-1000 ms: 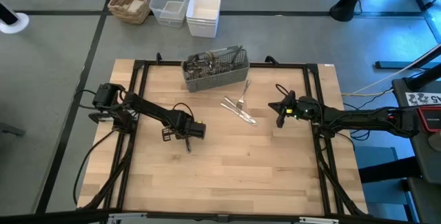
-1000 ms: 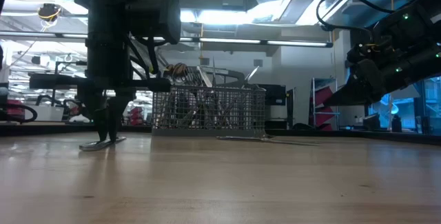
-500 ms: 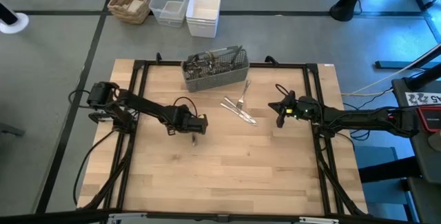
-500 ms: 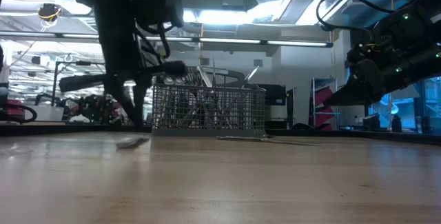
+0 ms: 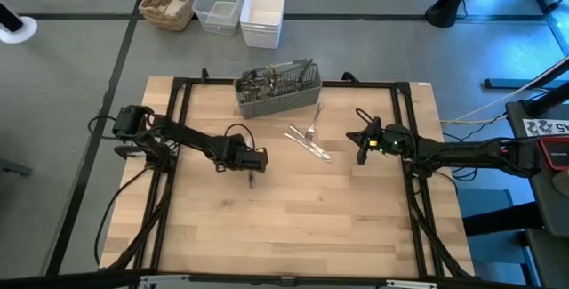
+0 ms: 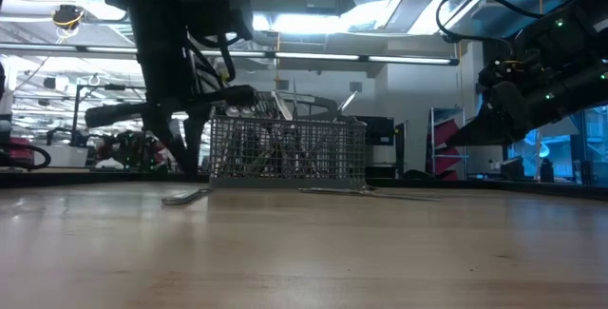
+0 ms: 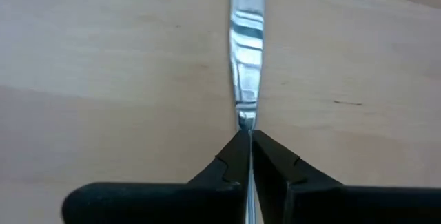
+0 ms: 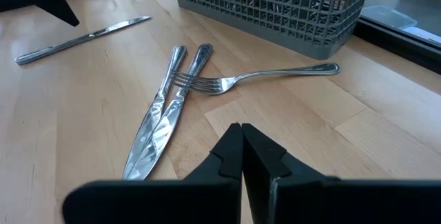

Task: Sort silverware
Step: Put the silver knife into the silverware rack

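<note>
— Wooden table under bright shop lights; what's on it?

— My left gripper is near the middle-left of the boards, fingers closed on nothing just above the middle of a table knife that lies flat on the wood. Two more knives lie side by side with a fork crossing their handles, just in front of the grey mesh caddy, which holds more silverware.

— And your other one?

— My right gripper hovers near that fork and pair, fingers pressed together, holding nothing.
</note>
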You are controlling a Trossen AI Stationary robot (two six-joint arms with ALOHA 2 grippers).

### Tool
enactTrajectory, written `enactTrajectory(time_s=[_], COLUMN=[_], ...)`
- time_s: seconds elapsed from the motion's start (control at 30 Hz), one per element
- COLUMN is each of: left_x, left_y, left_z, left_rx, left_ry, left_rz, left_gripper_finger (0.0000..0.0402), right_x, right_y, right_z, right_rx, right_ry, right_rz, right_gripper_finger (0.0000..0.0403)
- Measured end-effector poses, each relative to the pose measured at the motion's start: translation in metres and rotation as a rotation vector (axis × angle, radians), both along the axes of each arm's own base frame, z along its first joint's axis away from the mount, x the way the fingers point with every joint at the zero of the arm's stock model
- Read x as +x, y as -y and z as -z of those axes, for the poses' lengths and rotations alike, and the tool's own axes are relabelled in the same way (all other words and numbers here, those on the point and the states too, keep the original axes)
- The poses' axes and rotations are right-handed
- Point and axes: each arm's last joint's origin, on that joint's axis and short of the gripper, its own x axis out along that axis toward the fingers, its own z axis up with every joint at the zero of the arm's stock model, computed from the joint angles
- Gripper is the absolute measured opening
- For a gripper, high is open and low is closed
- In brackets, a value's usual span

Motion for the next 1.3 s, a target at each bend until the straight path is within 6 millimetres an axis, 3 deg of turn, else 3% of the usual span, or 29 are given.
enactTrajectory(time_s=[0.17,0.43,1.0,1.2,1.3], left_x=[0.003,0.003,0.007,0.010,0.011], left_y=[-0.002,-0.010,-0.005,-0.004,-0.003], left_z=[-0.001,-0.001,-0.002,0.010,0.015], left_rx=[0.025,0.027,0.009,-0.013,-0.040], left_ry=[0.000,-0.004,0.029,0.000,-0.014], left_rz=[0.074,0.053,0.089,0.092,0.081], left_gripper_finger=[0.0050,0.0118,0.0125,0.0125,0.0125], right_x=[0.000,0.000,0.000,0.002,0.007], right_y=[0.000,0.000,0.000,0.001,0.002], right_z=[0.000,0.000,0.000,-0.004,-0.015], right_rx=[0.000,0.000,0.000,-0.005,-0.015], right_ry=[0.000,0.000,0.000,0.017,0.057], right_rz=[0.000,0.000,0.000,0.000,-0.008], right_gripper_finger=[0.0005,0.0005,0.0005,0.0005,0.0005])
